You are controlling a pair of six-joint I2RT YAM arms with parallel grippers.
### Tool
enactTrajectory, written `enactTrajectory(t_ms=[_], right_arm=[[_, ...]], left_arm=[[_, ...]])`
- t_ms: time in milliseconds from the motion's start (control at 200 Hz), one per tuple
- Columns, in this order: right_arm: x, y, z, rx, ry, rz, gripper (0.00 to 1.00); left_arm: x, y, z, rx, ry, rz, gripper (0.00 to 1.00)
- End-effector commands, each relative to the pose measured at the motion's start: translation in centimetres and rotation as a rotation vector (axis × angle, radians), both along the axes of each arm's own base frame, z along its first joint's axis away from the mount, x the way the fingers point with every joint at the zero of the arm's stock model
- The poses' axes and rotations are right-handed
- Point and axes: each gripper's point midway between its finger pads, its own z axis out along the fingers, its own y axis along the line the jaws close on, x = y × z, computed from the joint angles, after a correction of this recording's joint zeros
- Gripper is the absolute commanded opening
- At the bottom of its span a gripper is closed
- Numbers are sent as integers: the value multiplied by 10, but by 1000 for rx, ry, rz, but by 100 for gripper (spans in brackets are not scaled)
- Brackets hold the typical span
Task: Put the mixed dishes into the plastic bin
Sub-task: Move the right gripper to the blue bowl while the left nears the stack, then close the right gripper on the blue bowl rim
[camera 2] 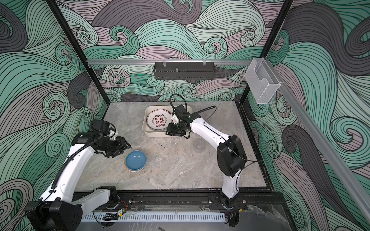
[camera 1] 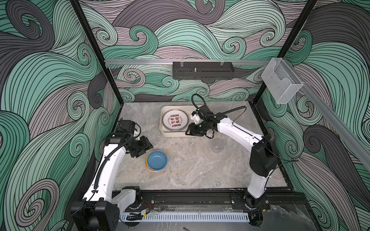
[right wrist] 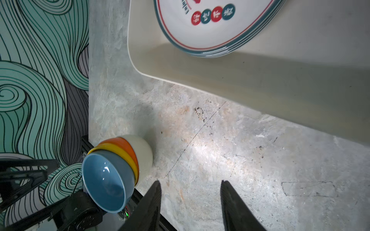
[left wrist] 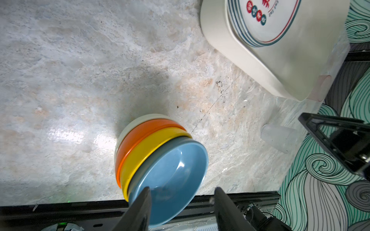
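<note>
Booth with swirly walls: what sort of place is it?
Likely a robot test booth, not a kitchen: left arm and right arm mounted on a rail, wave-print walls, stacked bowls on a tabletop.

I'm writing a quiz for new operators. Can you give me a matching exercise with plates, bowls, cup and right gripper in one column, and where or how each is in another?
1 plates
2 bowls
3 cup
4 right gripper

A stacked on the table, by the left gripper
B open, at the bin's near side
C in the bin
D single, on the table

Pairs: 1-C, 2-A, 3-D, 4-B
</note>
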Motion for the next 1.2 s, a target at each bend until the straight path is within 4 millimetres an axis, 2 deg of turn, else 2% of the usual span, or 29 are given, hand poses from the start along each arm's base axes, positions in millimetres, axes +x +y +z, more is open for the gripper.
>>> enactTrajectory(t_ms=[0,390,655,856,1196], right_arm=[[-24,13,9,30,9,73,50],[-75,71,-1,57,77,213,49],[-101,107,-17,36,122,302,49],[-105,121,-25,18,148,329,48],[-111,130,-40,-1,204,355,46]], left_arm=[[-16,12,-10,52,57,55,54],[-30,11,-33,35,88,95,54],[-33,9,-40,21,99,96,53],[-32,7,-40,12,93,93,52],[-34,5,-41,0,93,92,51]])
